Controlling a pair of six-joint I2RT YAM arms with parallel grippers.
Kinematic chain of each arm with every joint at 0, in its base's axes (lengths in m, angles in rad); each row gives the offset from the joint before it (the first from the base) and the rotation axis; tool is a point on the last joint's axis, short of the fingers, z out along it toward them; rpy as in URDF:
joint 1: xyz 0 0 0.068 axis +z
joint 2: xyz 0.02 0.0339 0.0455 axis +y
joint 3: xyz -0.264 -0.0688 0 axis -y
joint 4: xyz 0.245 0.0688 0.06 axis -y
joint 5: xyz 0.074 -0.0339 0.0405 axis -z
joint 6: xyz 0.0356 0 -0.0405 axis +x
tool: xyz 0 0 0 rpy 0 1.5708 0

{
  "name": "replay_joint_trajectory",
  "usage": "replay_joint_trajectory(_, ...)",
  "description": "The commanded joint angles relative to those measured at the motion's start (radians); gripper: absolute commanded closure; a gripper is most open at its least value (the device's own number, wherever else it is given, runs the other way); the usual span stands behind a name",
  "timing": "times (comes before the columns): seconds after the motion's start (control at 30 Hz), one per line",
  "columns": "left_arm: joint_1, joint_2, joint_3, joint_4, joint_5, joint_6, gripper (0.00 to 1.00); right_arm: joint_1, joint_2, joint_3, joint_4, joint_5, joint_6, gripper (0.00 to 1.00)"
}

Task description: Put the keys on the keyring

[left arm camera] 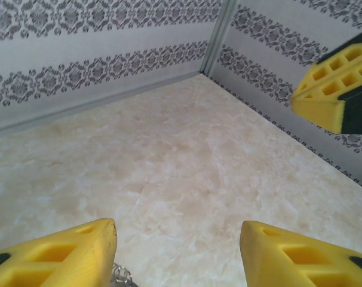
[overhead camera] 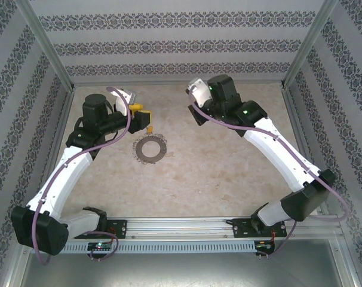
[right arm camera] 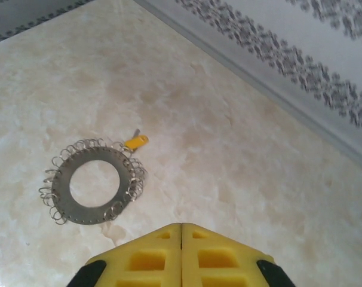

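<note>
Right wrist view, nearest first: the right gripper (right arm camera: 181, 254) has its yellow fingers pressed together, holding nothing. Ahead of those closed jaws and to their left, the keyring (right arm camera: 61, 188) lies flat on the table (right arm camera: 258, 155). It is a thin, stiff metal disc fringed with small wire loops. At its far rim rests the key (right arm camera: 135, 142); whether it is threaded on, I cannot tell. It looks light, hard and slippery, so pinching its yellow plastic head seems safest. In the left wrist view, the left gripper (left arm camera: 178, 232) is spread wide and empty, with wire loops peeking beside its left finger.
</note>
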Motion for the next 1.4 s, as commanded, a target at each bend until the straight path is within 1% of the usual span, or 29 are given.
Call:
replay_joint_trajectory(0.0,0.013,0.037,-0.019,-0.051,-0.061,-0.053,0.43,-0.029,-0.072,-0.102,0.110,-0.020,0.118,0.83)
replay_joint_trajectory(0.03,0.014,0.049,-0.018,-0.063,-0.080,-0.066,0.43,-0.039,-0.086,-0.137,0.128,-0.022,0.131,0.80)
replay_joint_trajectory(0.07,0.015,0.061,-0.018,-0.075,-0.104,-0.083,0.40,-0.053,-0.100,-0.177,0.146,-0.027,0.145,0.75)
replay_joint_trajectory(0.1,0.015,0.070,-0.021,-0.079,-0.122,-0.102,0.31,-0.065,-0.109,-0.211,0.161,-0.031,0.163,0.71)
replay_joint_trajectory(0.13,0.016,0.080,-0.024,-0.074,-0.124,-0.120,0.02,-0.082,-0.120,-0.254,0.177,-0.033,0.188,0.67)
replay_joint_trajectory(0.2,0.016,0.092,-0.047,-0.045,-0.102,-0.123,0.00,-0.114,-0.139,-0.328,0.210,-0.033,0.228,0.59)
replay_joint_trajectory(0.33,0.018,0.081,-0.152,0.076,-0.137,-0.151,0.00,-0.162,-0.179,-0.489,0.351,0.022,0.245,0.50)
replay_joint_trajectory(0.4,0.019,0.077,-0.203,0.141,-0.175,-0.173,0.00,-0.188,-0.201,-0.575,0.438,0.056,0.250,0.47)
replay_joint_trajectory(0.47,0.021,0.083,-0.245,0.188,-0.239,-0.197,0.00,-0.214,-0.216,-0.646,0.514,0.096,0.263,0.44)
replay_joint_trajectory(0.5,0.025,0.091,-0.255,0.200,-0.266,-0.208,0.00,-0.230,-0.221,-0.672,0.538,0.116,0.274,0.41)
replay_joint_trajectory(0.53,0.031,0.096,-0.264,0.208,-0.285,-0.212,0.00,-0.243,-0.225,-0.691,0.550,0.129,0.281,0.37)
replay_joint_trajectory(0.57,0.035,0.101,-0.273,0.214,-0.311,-0.216,0.00,-0.257,-0.231,-0.710,0.562,0.143,0.287,0.25)
replay_joint_trajectory(0.6,0.038,0.101,-0.283,0.218,-0.348,-0.219,0.00,-0.269,-0.236,-0.729,0.573,0.154,0.297,0.03)
replay_joint_trajectory(0.77,0.047,0.067,-0.386,0.285,-0.527,-0.200,0.00,-0.355,-0.255,-0.782,0.577,0.171,0.370,0.02)
replay_joint_trajectory(0.87,0.064,0.057,-0.431,0.305,-0.638,-0.157,0.00,-0.396,-0.264,-0.822,0.615,0.224,0.390,0.02)
replay_joint_trajectory(0.93,0.068,0.042,-0.482,0.392,-0.702,-0.083,0.00,-0.423,-0.274,-0.849,0.648,0.303,0.414,0.02)
replay_joint_trajectory(1.0,0.073,0.038,-0.553,0.529,-0.776,-0.004,0.00,-0.455,-0.270,-0.877,0.691,0.374,0.430,0.02)
replay_joint_trajectory(1.03,0.079,0.052,-0.574,0.584,-0.806,0.020,0.00,-0.467,-0.263,-0.892,0.719,0.379,0.417,0.02)
replay_joint_trajectory(1.07,0.090,0.077,-0.588,0.630,-0.828,0.038,0.00,-0.480,-0.254,-0.912,0.764,0.368,0.387,0.02)
replay_joint_trajectory(1.13,0.108,0.128,-0.593,0.690,-0.831,0.060,0.00,-0.486,-0.240,-0.960,0.876,0.359,0.342,0.02)
replay_joint_trajectory(1.2,0.118,0.192,-0.593,0.755,-0.832,0.084,0.00,-0.515,-0.206,-1.015,1.029,0.251,0.297,0.02)
replay_joint_trajectory(1.23,0.126,0.223,-0.593,0.785,-0.837,0.085,0.00,-0.521,-0.184,-1.027,1.069,0.200,0.276,0.02)
replay_joint_trajectory(1.3,0.148,0.298,-0.590,0.829,-0.838,0.071,0.00,-0.524,-0.133,-0.978,0.996,0.166,0.230,0.02)
replay_joint_trajectory(1.37,0.152,0.325,-0.578,0.826,-0.833,0.069,0.00,-0.525,-0.103,-0.997,1.035,0.164,0.211,0.02)
